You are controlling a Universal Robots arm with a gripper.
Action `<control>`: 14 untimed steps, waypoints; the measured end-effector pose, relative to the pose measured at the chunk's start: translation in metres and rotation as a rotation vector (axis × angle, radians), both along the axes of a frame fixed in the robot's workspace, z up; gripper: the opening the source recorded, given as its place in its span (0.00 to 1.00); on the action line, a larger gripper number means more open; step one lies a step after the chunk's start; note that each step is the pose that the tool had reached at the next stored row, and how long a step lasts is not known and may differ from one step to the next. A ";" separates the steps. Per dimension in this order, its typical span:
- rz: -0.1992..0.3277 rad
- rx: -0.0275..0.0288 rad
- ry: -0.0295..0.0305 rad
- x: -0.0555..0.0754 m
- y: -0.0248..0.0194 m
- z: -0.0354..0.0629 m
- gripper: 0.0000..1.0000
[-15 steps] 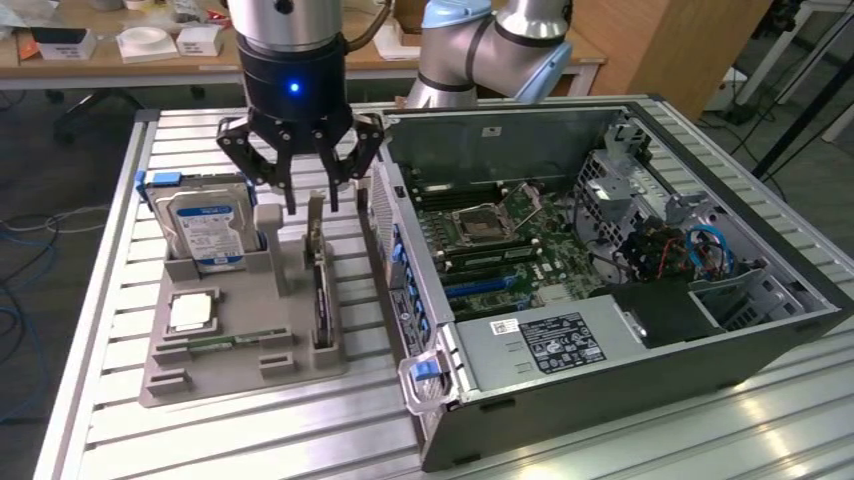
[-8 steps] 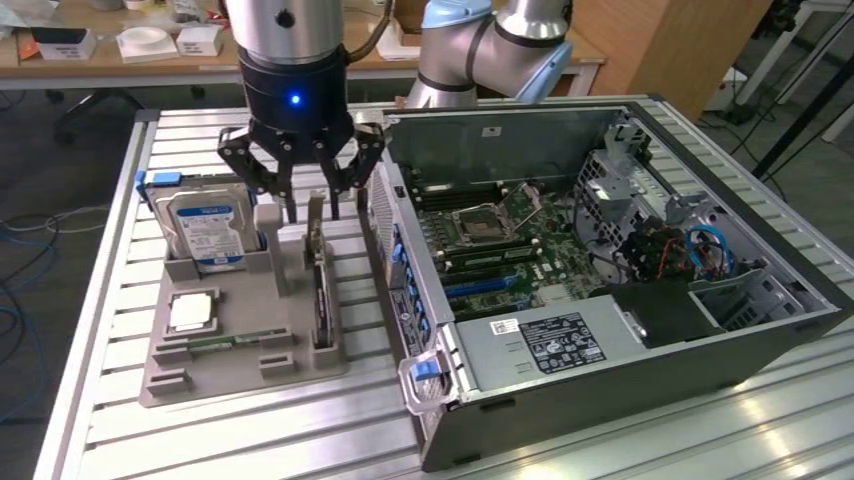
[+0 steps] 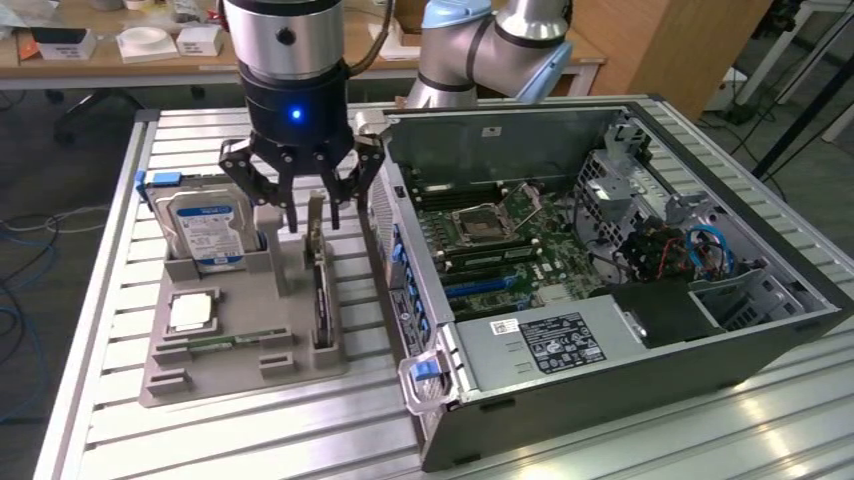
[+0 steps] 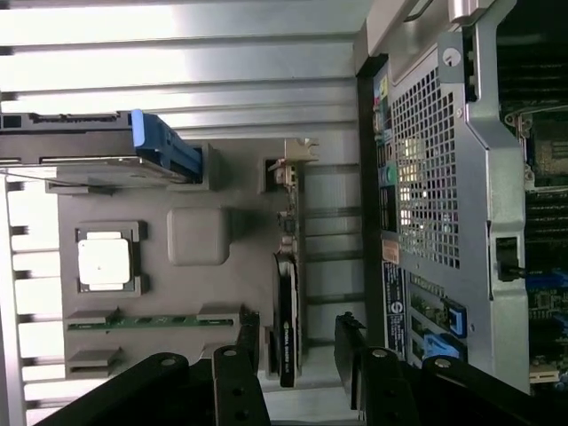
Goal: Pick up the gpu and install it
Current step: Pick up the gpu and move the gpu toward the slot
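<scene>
The gpu (image 3: 319,285) stands on edge in a slot of the grey holder tray (image 3: 227,385), a thin black-faced card with its silver bracket end toward the back. My gripper (image 3: 308,222) hangs right over that back end, open, one finger on each side of the card and apart from it. In the wrist view the gpu (image 4: 288,293) runs between the two black fingertips (image 4: 250,342), with the gripper (image 4: 299,348) straddling its end. The open computer case (image 3: 627,300) lies beside the tray, its motherboard (image 3: 514,250) exposed.
The tray also holds an upright hard drive (image 3: 207,232) with a blue-white label, a CPU (image 3: 191,312) and a RAM stick (image 3: 220,343). The case's perforated wall (image 4: 435,177) stands close beside the gpu. All rests on a slatted aluminium table (image 3: 200,440).
</scene>
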State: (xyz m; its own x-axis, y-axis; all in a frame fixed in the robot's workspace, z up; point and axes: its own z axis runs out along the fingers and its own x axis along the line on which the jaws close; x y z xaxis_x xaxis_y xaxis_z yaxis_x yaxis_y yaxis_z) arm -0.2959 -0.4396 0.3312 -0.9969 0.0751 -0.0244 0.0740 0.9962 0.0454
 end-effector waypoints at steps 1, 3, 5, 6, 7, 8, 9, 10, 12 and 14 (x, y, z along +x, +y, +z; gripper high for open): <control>0.000 0.0000 0.0000 0.000 -0.0004 -0.0011 0.47; 0.000 0.0001 0.0000 0.000 -0.0008 -0.0034 0.47; 0.000 -0.0001 0.0000 0.000 -0.0009 -0.0037 0.47; 0.000 -0.0001 0.0001 0.000 -0.0009 -0.0037 0.47; 0.000 0.0000 0.0000 0.000 -0.0009 -0.0037 0.47; 0.000 -0.0001 0.0001 0.000 -0.0009 -0.0037 0.47; 0.000 -0.0001 0.0000 0.000 -0.0009 -0.0037 0.47; 0.000 0.0000 0.0000 0.000 -0.0009 -0.0038 0.47; 0.000 0.0000 -0.0002 0.000 -0.0009 -0.0041 0.47; 0.000 -0.0003 -0.0003 0.000 -0.0009 -0.0069 0.47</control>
State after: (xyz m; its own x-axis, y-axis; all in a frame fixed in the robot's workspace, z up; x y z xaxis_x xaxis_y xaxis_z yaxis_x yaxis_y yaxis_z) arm -0.2961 -0.4405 0.3243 -0.9969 0.0751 -0.0247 0.0740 0.9962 0.0451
